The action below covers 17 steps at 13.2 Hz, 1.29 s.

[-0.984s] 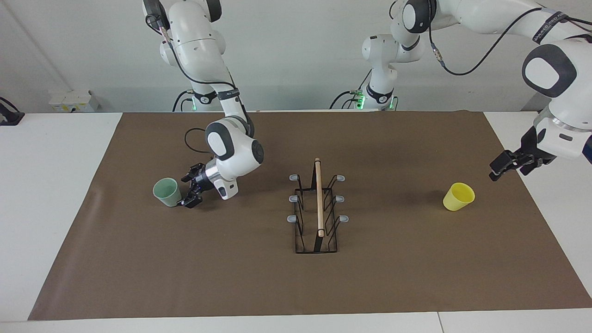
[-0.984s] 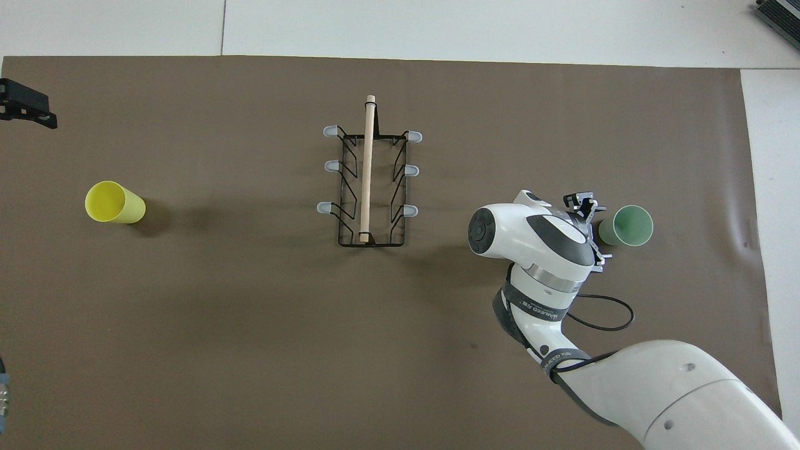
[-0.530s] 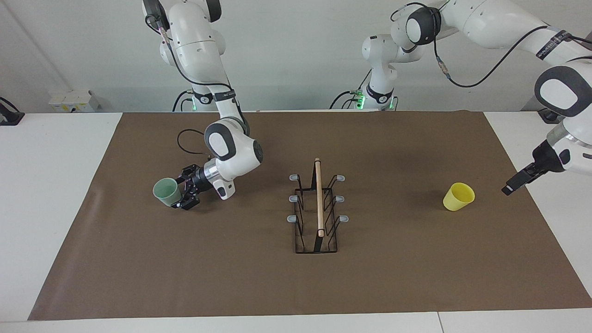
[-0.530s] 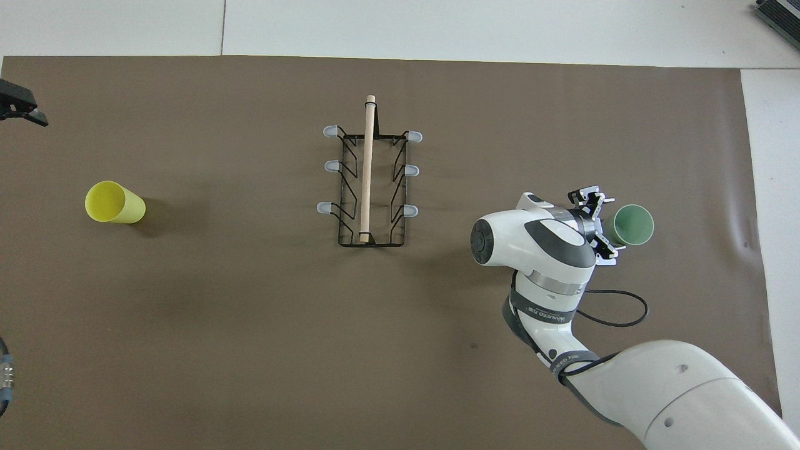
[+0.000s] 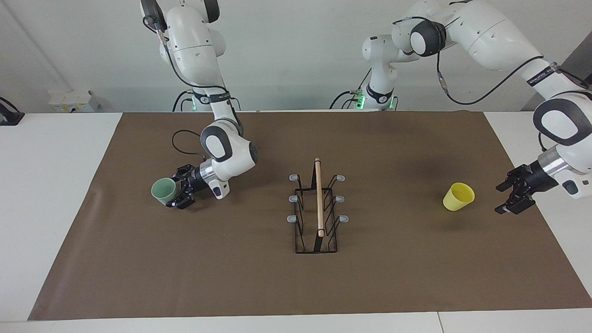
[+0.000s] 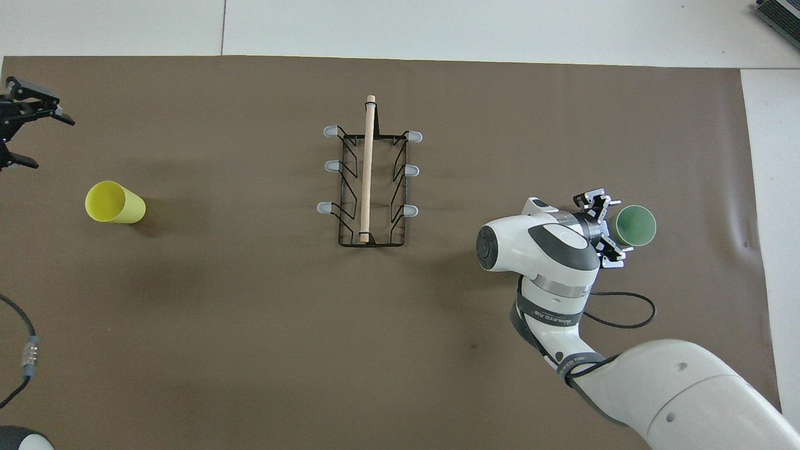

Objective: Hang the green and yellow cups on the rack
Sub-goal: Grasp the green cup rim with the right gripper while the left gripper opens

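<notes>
The pale green cup (image 5: 164, 191) stands mouth up on the brown mat toward the right arm's end; it also shows in the overhead view (image 6: 636, 225). My right gripper (image 5: 177, 193) (image 6: 607, 230) is low and level beside it, open, with a finger on each side of the cup's lower part. The yellow cup (image 5: 459, 196) (image 6: 114, 202) stands mouth up toward the left arm's end. My left gripper (image 5: 499, 200) (image 6: 50, 144) is open and empty, in the air over the mat's edge beside the yellow cup, a short gap from it. The black wire rack (image 5: 318, 208) (image 6: 369, 181) with its wooden rod stands mid-table, its prongs bare.
The brown mat (image 5: 231, 277) covers most of the white table. A loose black cable (image 5: 178, 141) loops from the right arm's wrist. A white socket box (image 5: 71, 99) sits at the table's edge nearest the robots, at the right arm's end.
My right gripper has levelled out and slid in around the green cup's lower part, nudging it slightly. My left gripper has come lower in the air and turned toward the yellow cup.
</notes>
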{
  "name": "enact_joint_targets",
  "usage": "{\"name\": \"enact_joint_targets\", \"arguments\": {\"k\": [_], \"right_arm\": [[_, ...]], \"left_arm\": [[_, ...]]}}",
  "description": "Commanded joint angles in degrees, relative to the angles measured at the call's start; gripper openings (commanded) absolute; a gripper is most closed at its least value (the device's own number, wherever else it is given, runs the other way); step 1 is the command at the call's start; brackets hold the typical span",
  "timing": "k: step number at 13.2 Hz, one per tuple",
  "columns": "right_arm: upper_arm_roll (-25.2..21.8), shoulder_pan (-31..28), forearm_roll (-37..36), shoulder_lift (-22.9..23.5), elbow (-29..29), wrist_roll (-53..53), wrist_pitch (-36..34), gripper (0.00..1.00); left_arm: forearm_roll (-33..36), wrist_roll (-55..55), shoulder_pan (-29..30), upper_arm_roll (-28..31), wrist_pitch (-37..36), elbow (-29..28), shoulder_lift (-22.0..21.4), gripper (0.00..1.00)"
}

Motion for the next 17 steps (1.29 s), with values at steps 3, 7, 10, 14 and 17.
{"name": "enact_joint_targets", "arguments": {"k": [3,7,10,14,17], "right_arm": [[0.38,-1.55,-3.98,-1.57,-2.84,1.96,1.48,0.77],[0.38,-1.55,-4.43,-1.66,-3.19,2.49,1.57,0.00],[0.47,-0.68,-2.42,-1.49,-0.66,3.64,-1.14,0.00],[1.08,0.65,6.54,-0.52,7.42,2.15,-4.40,0.00],[1.96,4.15,11.90,0.53,13.31,1.97,-11.85,0.00]], "left_arm": [[-5.69,-10.85,-1.08,2.57,8.23,-10.40,-2.11,1.00],[-7.97,-13.16,-1.09,2.57,16.07,-17.00,-2.20,1.00],[-15.15,-13.43,0.32,3.79,15.90,-24.81,-5.62,1.00],[-24.31,-19.82,0.32,4.42,15.81,-32.38,-9.14,1.00],[-25.99,-23.35,-0.29,4.42,18.17,-33.71,-9.40,1.00]]}}
